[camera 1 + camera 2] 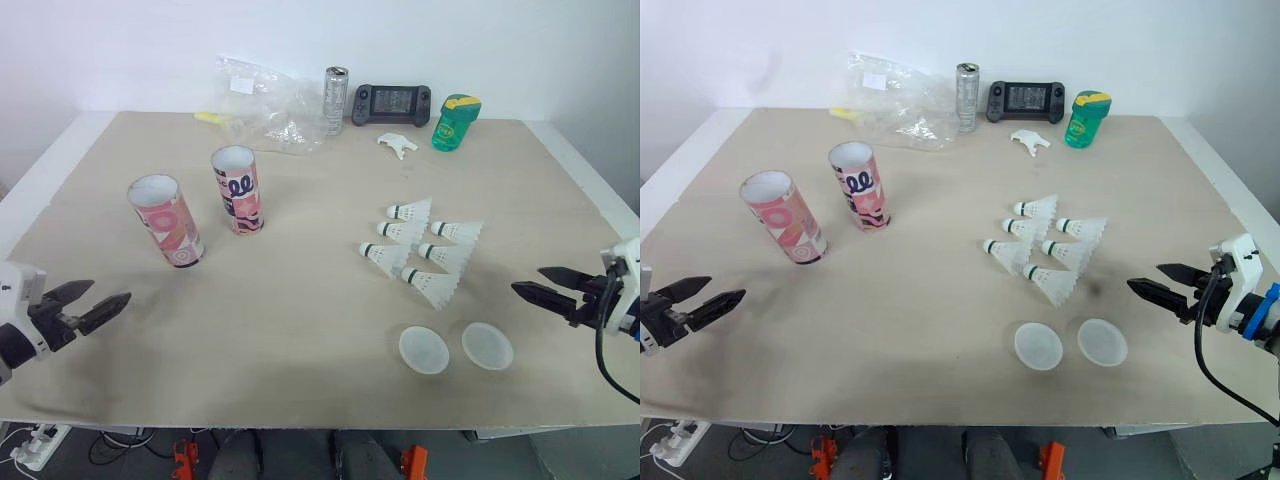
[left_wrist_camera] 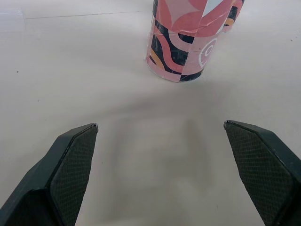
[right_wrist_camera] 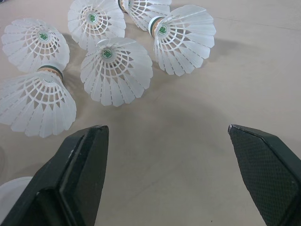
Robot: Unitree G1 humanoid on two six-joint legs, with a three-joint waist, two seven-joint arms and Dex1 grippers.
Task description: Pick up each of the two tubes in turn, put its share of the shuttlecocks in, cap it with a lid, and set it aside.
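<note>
Left tube and right tube stand upright and open on the table's left. Six shuttlecocks and two lids lie to the right. Left gripper and right gripper: fingers spread, empty. Tubes, probably thin cardboard, are light and crushable; grasp gently at mid-wall.

"ell" on the right tube

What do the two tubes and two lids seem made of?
The nearer tube and farther tube look like cardboard with a printed paper wrap, its seam showing. The left lid and right lid look like translucent milky plastic, probably.
</note>
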